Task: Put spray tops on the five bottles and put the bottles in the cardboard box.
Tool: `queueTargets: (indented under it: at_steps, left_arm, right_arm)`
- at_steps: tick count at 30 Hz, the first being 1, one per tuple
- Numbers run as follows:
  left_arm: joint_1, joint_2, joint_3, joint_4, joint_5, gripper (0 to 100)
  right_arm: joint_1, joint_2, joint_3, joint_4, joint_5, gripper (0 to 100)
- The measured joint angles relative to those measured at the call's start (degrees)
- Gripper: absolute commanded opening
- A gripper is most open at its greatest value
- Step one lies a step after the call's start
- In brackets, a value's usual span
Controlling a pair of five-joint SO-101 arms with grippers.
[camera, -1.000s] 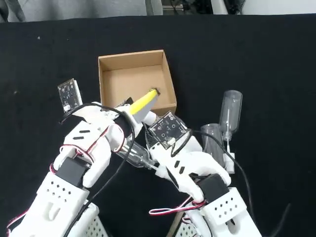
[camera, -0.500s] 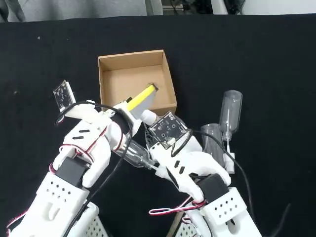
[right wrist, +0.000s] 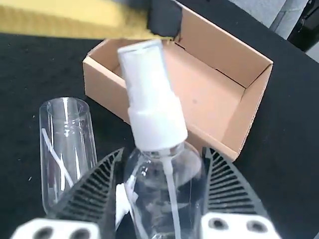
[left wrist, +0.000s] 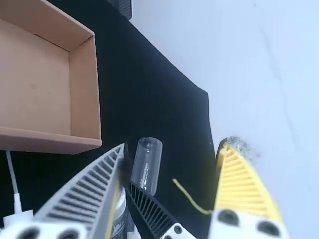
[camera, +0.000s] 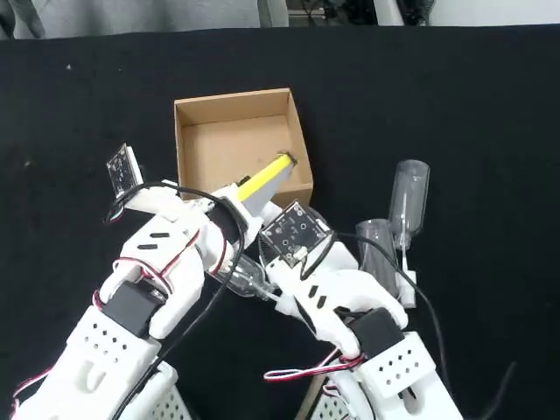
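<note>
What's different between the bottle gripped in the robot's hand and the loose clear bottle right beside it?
The gripped bottle wears a white spray top; the loose bottle has only the tube of a spray top in its neck. The gripped bottle sits clamped between the fingers of the right hand; the loose bottle rests free on the black table, with no fingers touching it. Both are clear, so you can see through them.

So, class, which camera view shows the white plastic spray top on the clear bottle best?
The right wrist view: the white plastic spray top stands whole on the clear bottle held by the right gripper. In the high view the arms partly cover it, leaving a bit of the white top showing. The left wrist view faces the cardboard box.
</note>
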Motion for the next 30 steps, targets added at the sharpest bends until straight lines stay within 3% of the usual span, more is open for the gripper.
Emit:
queueTargets:
  at_steps: [15,23,30]
  left_arm:
    - [-11.34,-7.21,-2.29,0.00,0.18,27]
    - [-12.48,-19.43,4.40,0.00,0.18,27]
    - [-12.57,-21.36,6.59,0.00,0.18,27]
  right_arm:
    - [-0.09,0.00,0.00,-0.79,-1.14,14.5]
    - [-0.18,0.00,0.00,-5.36,-7.21,14.5]
    - [-0.18,0.00,0.00,-9.41,-9.32,14.5]
